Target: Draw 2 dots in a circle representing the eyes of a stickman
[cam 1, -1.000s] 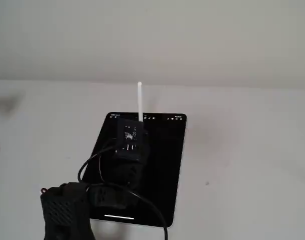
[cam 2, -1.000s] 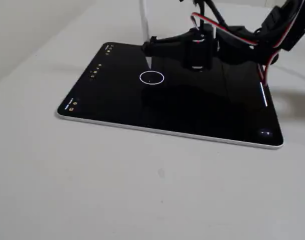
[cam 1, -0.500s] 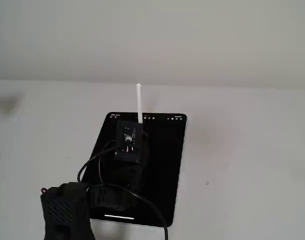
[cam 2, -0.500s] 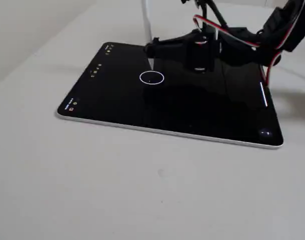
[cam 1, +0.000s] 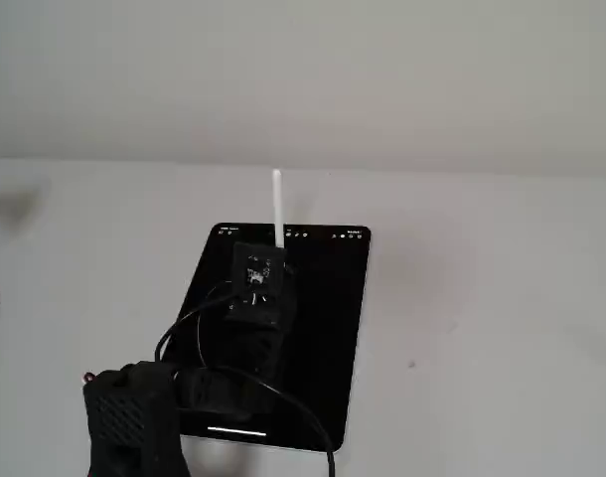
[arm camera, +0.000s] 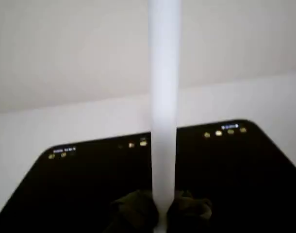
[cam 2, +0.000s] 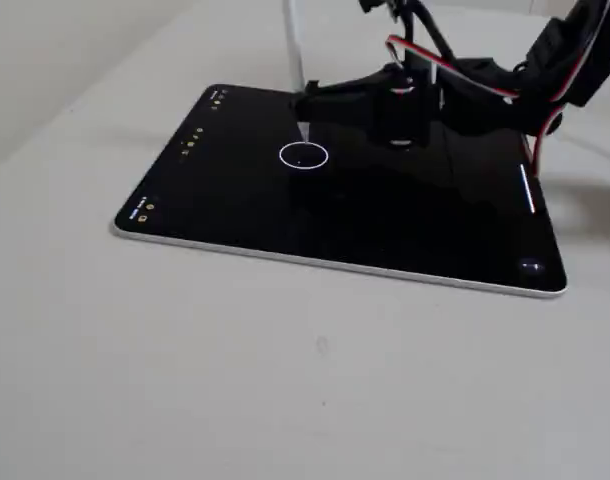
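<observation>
1. In a fixed view from behind the arm, a dark tablet (cam 1: 313,328) lies flat on the pale surface (cam 1: 502,298). The arm reaches over the tablet's middle and the gripper (cam 1: 273,260) carries a white stylus (cam 1: 278,204) that rises above the tablet's far edge. The arm hides the drawing area, so no progress can be read here. A dark object at the view's left edge sits well apart from the tablet.

2. In the wrist view, the stylus (arm camera: 164,97) runs straight up the picture's middle, clamped between dark fingers (arm camera: 133,209) closed tightly around its lower shaft. The tablet (arm camera: 75,189) screen behind it is black, with small icons along its far edge. The tip and the circle are out of sight.

3. In the other fixed view, low and to the side, a thin white circle (cam 2: 304,156) glows on the tablet (cam 2: 235,200) near its middle. The stylus (cam 2: 294,45) tip comes down at the circle's upper rim, on or just above the glass; contact cannot be confirmed. One faint speck may sit inside the circle, too small to call a dot. My judgement: the circle exists and at least one eye is left to draw, likely both. Nothing on the tablet blocks the circle; the arm's looping cables (cam 2: 435,60) hang clear of it.
</observation>
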`<state>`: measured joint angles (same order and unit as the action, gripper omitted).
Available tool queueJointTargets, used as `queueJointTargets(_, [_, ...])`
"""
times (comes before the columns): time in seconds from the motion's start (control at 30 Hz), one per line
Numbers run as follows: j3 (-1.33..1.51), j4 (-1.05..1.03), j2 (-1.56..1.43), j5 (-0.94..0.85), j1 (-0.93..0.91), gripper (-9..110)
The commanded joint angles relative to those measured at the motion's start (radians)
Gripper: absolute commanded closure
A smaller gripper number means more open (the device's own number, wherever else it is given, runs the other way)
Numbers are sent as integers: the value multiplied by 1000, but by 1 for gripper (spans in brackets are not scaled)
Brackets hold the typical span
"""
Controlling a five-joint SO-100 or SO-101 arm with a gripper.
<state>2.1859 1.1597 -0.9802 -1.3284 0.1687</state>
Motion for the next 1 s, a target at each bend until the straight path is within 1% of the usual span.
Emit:
queueJointTargets(0.0, [-41,44,-2,-14,-11,102])
queueJointTargets(0.97, [-44,55,37,-34,0,102])
